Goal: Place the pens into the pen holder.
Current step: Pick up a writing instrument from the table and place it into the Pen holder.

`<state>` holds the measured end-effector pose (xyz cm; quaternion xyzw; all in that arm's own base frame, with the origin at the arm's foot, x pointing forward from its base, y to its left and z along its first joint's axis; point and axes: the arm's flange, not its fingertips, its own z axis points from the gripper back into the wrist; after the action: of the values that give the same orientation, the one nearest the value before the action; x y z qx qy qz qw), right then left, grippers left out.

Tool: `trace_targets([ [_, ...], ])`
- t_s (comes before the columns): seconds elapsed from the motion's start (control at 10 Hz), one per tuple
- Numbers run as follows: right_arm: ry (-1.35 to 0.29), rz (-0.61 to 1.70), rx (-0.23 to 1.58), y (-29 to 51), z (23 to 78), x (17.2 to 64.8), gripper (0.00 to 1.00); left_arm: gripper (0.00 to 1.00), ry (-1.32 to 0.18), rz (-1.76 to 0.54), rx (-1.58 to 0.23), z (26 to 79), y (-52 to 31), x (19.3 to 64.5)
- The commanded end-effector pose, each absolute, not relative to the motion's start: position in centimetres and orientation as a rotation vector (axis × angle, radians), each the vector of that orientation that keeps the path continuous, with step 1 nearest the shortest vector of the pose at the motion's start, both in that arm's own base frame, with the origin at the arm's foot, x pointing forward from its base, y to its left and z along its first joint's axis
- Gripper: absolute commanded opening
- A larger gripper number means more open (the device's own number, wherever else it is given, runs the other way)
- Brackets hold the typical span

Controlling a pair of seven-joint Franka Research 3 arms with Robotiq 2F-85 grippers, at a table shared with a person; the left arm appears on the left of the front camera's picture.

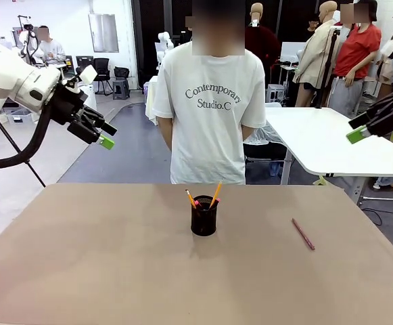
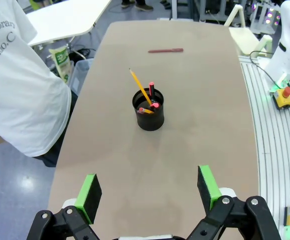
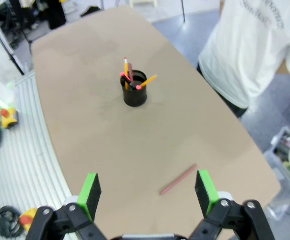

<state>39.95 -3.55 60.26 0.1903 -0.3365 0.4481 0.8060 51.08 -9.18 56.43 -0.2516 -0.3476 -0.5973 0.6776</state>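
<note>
pen holder [image 1: 203, 221]: stood upright mid-table, yellow-orange pen [image 1: 215, 194] leaned on rim | reddish pen [image 1: 303, 233]: laid flat, judged right gripper [image 1: 357, 128]'s pick | left gripper [image 1: 107, 135]: raised like right, both spread, nothing held

Cannot see the lower lengths of the pens [image 1: 214, 193] standing in the pen holder [image 1: 203, 223], sunk behind its black wall at the middle of the surface [image 1: 81, 271]. Cannot count them for sure, too small and crowded. Cannot see the surface's near edge or near corners, cut off by the front view's border. Cannot follow the right claw [image 1: 356, 129] past its fingers, cut by the right border. Cannot see the hands of the person [image 1: 210, 115], kept behind the back.
</note>
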Motion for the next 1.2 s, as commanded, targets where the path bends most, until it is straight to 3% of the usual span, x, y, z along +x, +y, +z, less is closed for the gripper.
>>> trace_targets([
  [0.0, -0.630, 0.852, 0.314, -1.0, 57.8, 41.9, 1.00, 1.00, -0.780, -1.347, -0.559, 56.6, -9.2, 51.2],
  [0.6, -0.530, 0.646, -0.189, 2.9, 49.2, 44.2, 1.00, 1.00, -0.780, -1.347, -0.559, 56.6, -9.2, 51.2],
  [0.9, -0.408, 0.509, -0.154, 1.7, 46.4, 46.8, 1.00, 1.00, -0.780, -1.347, -0.559, 56.6, -9.2, 51.2],
  [1.0, -0.408, 0.556, -0.098, 1.3, 46.7, 47.1, 1.00, 1.00, -0.780, -1.347, -0.559, 56.6, -9.2, 51.2],
  [1.1, -0.459, 0.575, -0.176, 0.9, 46.0, 45.4, 1.00, 1.00, -0.780, -1.347, -0.559, 56.6, -9.2, 51.2],
])
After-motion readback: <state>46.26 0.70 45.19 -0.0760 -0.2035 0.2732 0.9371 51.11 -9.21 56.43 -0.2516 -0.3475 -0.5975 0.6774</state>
